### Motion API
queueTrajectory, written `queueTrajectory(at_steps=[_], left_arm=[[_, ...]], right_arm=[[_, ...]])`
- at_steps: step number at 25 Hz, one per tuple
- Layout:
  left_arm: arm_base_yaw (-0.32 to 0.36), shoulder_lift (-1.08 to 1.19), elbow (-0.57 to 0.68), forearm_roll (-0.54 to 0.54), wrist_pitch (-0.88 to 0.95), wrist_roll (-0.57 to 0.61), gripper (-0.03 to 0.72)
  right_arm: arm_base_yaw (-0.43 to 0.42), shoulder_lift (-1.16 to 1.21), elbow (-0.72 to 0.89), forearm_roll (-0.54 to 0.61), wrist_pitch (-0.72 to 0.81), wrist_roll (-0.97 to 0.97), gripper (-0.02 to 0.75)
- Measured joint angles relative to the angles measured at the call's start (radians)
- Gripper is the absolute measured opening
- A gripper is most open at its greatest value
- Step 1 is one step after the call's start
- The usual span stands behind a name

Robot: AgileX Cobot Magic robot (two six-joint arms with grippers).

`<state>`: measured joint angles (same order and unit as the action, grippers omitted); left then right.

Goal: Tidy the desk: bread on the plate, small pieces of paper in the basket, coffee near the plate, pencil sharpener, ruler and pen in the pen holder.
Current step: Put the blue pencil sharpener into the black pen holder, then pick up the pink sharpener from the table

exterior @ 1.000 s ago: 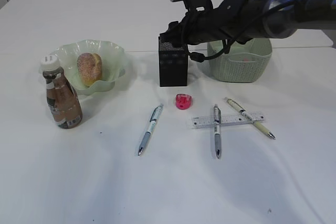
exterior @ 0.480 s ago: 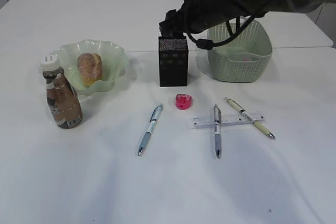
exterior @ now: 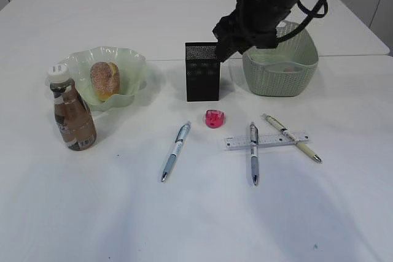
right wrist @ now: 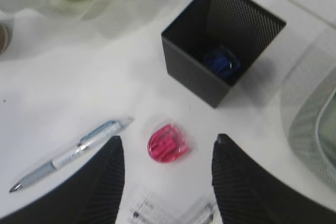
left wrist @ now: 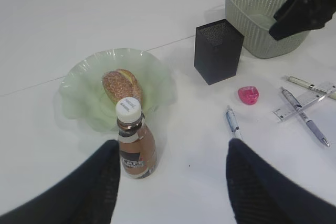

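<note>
The bread (exterior: 105, 80) lies in the green wavy plate (exterior: 132, 65), with the coffee bottle (exterior: 72, 115) upright beside it. The black pen holder (exterior: 202, 72) has a small blue object (right wrist: 221, 62) inside. The pink pencil sharpener (exterior: 214, 118), the clear ruler (exterior: 236, 142) and three pens (exterior: 175, 150) (exterior: 253, 153) (exterior: 291, 137) lie on the table; two pens cross the ruler. My right gripper (exterior: 226, 34) hangs open and empty above the holder's right side. My left gripper (left wrist: 173, 148) is open and empty, high above the table.
The green woven basket (exterior: 280, 65) stands right of the pen holder, something pink inside it. The white table (exterior: 196, 213) spreads in front of the pens. The right arm's dark body crosses above the basket.
My right arm has lifted and swung right, away from the top of the pen holder, which now shows whole. Nothing on the table has moved.
</note>
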<state>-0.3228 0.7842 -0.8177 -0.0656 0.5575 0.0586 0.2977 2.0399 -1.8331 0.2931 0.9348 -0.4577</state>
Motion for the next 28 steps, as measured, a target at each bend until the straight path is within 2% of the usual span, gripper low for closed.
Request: queueTrajectory(at_steps=[1,3,6,7,10,15,20,28], left_arm=[[0.000,0.000,0.000,-0.005,0.000,0.000,0.448],[0.000,0.000,0.000,-0.015,0.000,0.000,0.448],[0.000,0.000,0.000,-0.029,0.000,0.000,0.448],[0.000,0.000,0.000,-0.031,0.000,0.000,0.448],[0.000,0.000,0.000,-0.035,0.000,0.000,0.448],[0.000,0.000,0.000,-0.040,0.000,0.000,0.448],[0.000,0.000,0.000,-0.042,0.000,0.000,0.448],[0.000,0.000,0.000,-0.043,0.023,-0.002,0.448]], right_arm=[[0.000,0.000,0.000,0.000,0.000,0.000,0.426],[-0.002,0.000,-0.048,-0.043,0.153,0.135,0.426],[-0.002,-0.001,-0.082,-0.081,0.256,0.264,0.426],[-0.002,-0.001,-0.082,-0.081,0.256,0.264,0.426],[-0.002,-0.002,-0.092,-0.152,0.292,0.421,0.426],[-0.002,-0.002,-0.092,-0.189,0.294,0.504,0.426],[0.010,-0.001,-0.092,-0.192,0.296,0.514,0.426],[0.042,0.087,-0.093,-0.194,0.298,0.271,0.426]])
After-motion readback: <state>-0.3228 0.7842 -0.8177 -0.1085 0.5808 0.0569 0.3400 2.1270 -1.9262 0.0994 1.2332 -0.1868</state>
